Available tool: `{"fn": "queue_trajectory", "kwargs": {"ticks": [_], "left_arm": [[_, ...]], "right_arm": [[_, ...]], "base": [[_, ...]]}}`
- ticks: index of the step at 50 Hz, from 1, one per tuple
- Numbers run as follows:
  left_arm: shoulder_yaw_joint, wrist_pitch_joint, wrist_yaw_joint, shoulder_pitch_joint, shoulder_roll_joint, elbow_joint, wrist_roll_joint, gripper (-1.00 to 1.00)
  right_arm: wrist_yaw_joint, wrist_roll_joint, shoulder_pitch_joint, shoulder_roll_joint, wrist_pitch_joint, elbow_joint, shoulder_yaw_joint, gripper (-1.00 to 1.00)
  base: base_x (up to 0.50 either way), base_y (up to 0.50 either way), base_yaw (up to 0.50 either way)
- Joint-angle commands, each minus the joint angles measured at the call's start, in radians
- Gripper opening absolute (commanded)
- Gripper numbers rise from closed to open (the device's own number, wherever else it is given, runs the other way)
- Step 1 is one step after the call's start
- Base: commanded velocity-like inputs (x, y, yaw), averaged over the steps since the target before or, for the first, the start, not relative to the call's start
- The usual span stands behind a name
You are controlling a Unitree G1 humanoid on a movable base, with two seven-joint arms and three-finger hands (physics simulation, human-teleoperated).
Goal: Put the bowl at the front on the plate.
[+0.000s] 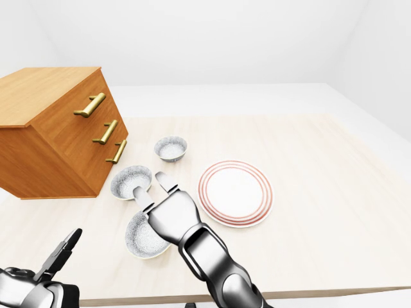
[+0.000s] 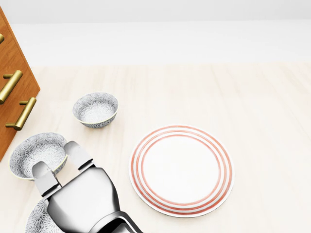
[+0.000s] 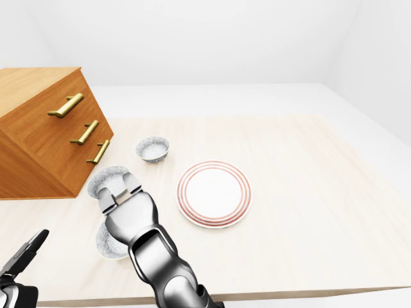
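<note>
Tabletop (image 1: 308, 192) of pale wood, seen from the robot's head cameras, with three patterned grey bowls, a plate and a wooden chest of drawers on it.

The chest (image 1: 58, 128) stands at the left of the left-eye view, with three brass handles (image 1: 90, 104) on its drawer side. The bowls lie in a rough line beside it. The far bowl (image 2: 95, 109) sits uppermost in the head view. The middle bowl (image 2: 38, 154) lies lower and further left, close to the chest. The front bowl (image 1: 142, 240), the one named in the task, is lowest in the left-eye view, near the tabletop's bottom edge, upright and resting on the wood. It is apart from the plate and to its left.

The plate (image 2: 181, 170) is white with red rings round its rim, and lies right of the bowls.

The right hand (image 2: 82, 201), silver and glossy, reaches in from the bottom and hangs over the right part of the front bowl, hiding much of it in the head view. Its fingers (image 2: 77, 154) are stretched out straight and released, pointing toward the middle bowl and grasping nothing. Whether the palm touches the front bowl cannot be told.

The left hand (image 1: 45, 273) shows only at the bottom left corner of the left-eye view, dark, off the tabletop's edge. Whether it is released or clenched cannot be told.
</note>
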Motion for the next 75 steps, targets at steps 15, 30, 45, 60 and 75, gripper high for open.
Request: {"fn": "queue_trajectory", "kwargs": {"ticks": [15, 30, 45, 60, 75], "left_arm": [[0.004, 0.0, 0.0, 0.006, -0.002, -0.016, -0.002, 1.0], [0.0, 0.0, 0.0, 0.0, -0.001, 0.0, 0.001, 1.0], [-0.006, -0.004, 0.0, -0.005, 0.004, 0.021, 0.003, 1.0], [0.0, 0.0, 0.0, -0.001, 0.0, 0.005, 0.002, 1.0], [-0.002, 0.0, 0.0, 0.0, 0.0, 0.002, 0.001, 1.0]], "right_arm": [[0.0, 0.009, 0.019, -0.011, 0.02, -0.002, 0.029, 1.0], [0.0, 0.005, 0.055, -0.026, -0.027, -0.022, 0.128, 1.0], [0.0, 0.017, 0.158, -0.103, 0.067, -0.043, 0.226, 1.0], [-0.01, 0.123, 0.136, -0.078, 0.098, 0.086, 0.186, 1.0], [-0.075, 0.191, 0.075, -0.018, 0.072, 0.27, 0.096, 1.0]], "base": [[0.0, 0.0, 0.0], [0.0, 0.0, 0.0], [0.0, 0.0, 0.0], [0.0, 0.0, 0.0], [0.0, 0.0, 0.0]]}}
